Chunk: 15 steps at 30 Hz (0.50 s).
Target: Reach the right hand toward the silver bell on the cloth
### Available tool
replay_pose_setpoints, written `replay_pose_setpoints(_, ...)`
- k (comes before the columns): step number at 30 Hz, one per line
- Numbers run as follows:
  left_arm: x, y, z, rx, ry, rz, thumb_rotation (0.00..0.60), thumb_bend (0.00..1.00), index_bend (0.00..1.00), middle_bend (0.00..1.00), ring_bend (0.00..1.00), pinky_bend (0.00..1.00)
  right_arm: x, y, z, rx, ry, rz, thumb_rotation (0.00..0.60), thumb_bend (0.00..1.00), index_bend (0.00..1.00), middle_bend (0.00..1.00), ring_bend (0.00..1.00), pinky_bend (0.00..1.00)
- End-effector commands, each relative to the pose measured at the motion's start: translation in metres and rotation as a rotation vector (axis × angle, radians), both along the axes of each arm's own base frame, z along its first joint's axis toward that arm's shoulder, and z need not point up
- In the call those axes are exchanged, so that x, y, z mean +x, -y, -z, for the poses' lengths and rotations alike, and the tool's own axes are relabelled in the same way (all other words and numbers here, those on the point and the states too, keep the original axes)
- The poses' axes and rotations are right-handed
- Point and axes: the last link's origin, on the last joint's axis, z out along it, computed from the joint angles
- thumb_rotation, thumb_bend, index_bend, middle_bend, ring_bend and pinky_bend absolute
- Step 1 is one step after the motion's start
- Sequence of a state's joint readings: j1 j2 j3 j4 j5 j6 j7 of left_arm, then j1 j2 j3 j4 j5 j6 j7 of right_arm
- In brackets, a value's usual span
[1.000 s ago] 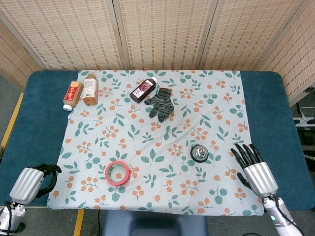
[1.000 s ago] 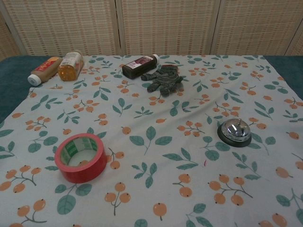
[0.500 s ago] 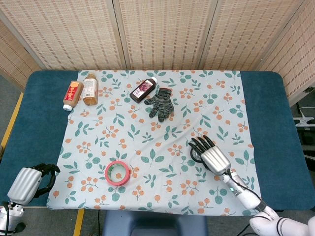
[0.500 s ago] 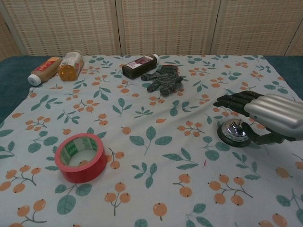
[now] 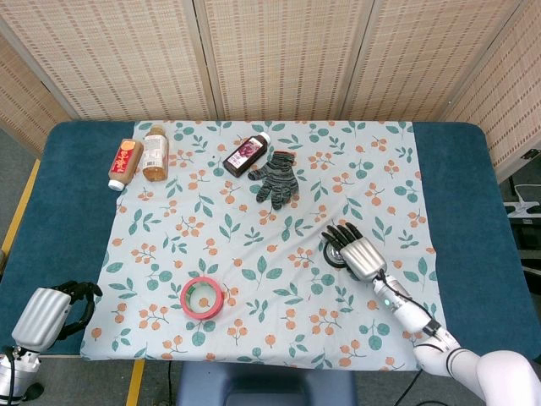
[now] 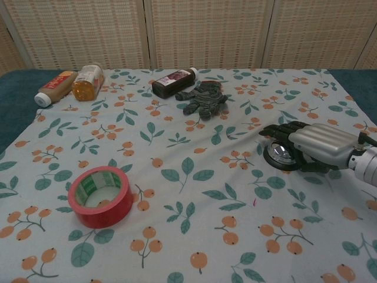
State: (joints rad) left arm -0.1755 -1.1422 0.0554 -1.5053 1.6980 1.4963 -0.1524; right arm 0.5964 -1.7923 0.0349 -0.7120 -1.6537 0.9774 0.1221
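The silver bell [image 5: 331, 254] [image 6: 277, 155] on its black base sits on the floral cloth [image 5: 254, 228] at the right of middle. My right hand [image 5: 356, 251] [image 6: 315, 143] lies palm down over it, fingers stretched forward and apart across the bell's top, so most of the dome is covered. I cannot tell whether the fingers touch the bell. My left hand [image 5: 52, 309] rests at the table's near left corner, off the cloth, with its fingers curled in on nothing; only the head view shows it.
A red tape roll [image 5: 202, 297] [image 6: 101, 195] lies near the front left. At the back are a grey glove [image 5: 276, 179], a dark bottle [image 5: 246, 155] and two bottles [image 5: 139, 156] lying at the far left. Blue table [image 5: 461, 194] borders the cloth.
My right hand has come in from the cloth's right edge to lie over the bell, its fingers lower now. The bell appears shifted slightly left and away. The left hand has not moved.
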Motion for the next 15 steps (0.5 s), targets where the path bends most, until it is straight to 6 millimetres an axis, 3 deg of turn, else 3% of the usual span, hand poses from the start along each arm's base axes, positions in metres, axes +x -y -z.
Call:
replay_pose_setpoints(1,0.000,0.000,-0.001,0.001,0.002,-0.002,0.600,0.56,0.45,0.55,0.51,0.73,0.007,-0.002,0.002,0.003,0.039,-0.046,0.600,0.78,0.00,0.00,0.00,0.00)
replay_pose_setpoints(7,0.001,0.001,-0.001,0.000,0.003,0.009,0.600,0.56,0.45,0.55,0.51,0.73,0.015,-0.025,-0.035,-0.091,0.067,-0.181,0.600,0.79,0.00,0.00,0.00,0.00)
replay_pose_setpoints(12,0.002,0.001,0.000,-0.002,0.001,0.008,0.600,0.56,0.45,0.55,0.51,0.73,0.011,-0.061,-0.083,-0.212,0.007,-0.237,0.600,0.80,0.00,0.00,0.00,0.00)
replay_pose_setpoints(15,0.002,0.002,0.000,-0.001,0.000,0.007,0.600,0.56,0.45,0.55,0.51,0.73,0.008,-0.069,-0.093,-0.228,-0.011,-0.227,0.600,0.80,0.00,0.00,0.00,0.00)
